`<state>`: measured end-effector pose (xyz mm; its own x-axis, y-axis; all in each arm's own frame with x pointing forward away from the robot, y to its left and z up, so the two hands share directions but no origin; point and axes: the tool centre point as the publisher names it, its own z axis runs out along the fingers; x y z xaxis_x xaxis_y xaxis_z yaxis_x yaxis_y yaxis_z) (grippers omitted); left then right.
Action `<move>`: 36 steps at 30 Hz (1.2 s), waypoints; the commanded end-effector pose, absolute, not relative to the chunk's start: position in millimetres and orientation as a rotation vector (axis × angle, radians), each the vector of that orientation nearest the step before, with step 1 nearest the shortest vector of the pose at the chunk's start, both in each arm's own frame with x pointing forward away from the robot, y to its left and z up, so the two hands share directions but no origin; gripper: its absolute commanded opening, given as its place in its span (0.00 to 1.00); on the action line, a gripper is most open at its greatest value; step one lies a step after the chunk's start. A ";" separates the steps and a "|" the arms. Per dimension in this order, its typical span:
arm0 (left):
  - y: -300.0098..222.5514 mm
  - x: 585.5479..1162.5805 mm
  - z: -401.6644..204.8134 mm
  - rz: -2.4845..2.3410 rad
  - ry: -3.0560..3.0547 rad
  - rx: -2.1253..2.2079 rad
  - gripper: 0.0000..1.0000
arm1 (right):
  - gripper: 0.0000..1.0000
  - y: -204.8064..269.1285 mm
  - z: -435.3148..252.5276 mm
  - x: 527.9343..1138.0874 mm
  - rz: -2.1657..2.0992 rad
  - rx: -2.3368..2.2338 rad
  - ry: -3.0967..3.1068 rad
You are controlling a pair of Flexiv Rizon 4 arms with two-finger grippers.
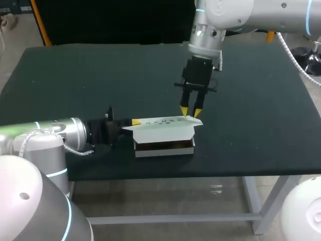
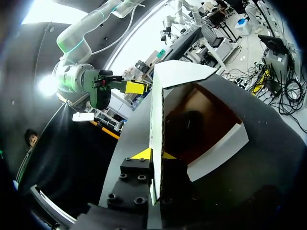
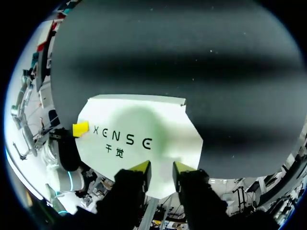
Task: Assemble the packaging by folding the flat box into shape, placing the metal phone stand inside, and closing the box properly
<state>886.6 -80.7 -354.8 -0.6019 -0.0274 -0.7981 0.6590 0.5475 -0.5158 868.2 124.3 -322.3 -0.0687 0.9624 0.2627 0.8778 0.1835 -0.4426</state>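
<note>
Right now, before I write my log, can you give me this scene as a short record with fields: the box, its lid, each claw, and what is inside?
box: white, on the dark table, not closed
lid: partly raised, tilted over the opening
left claw: shut on the lid's end
right claw: partly open, tips at the lid's far edge
inside: a dark object, perhaps the stand; cannot tell
</note>
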 end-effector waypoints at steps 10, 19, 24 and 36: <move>-76.8 882.8 -363.8 -1.072 1.969 0.478 0.00 | 0.32 120.9 -322.0 855.1 0.206 -1.727 -1.985; -71.0 877.6 -358.3 -1.066 1.942 0.467 0.06 | 0.31 119.4 -325.1 853.6 0.206 -1.731 -1.981; -70.1 875.9 -355.3 -1.064 1.932 0.465 0.17 | 0.30 118.6 -326.4 853.7 0.205 -1.730 -1.977; -57.5 865.0 -347.1 -1.059 1.902 0.436 0.34 | 0.29 114.8 -328.1 850.8 0.195 -1.735 -1.970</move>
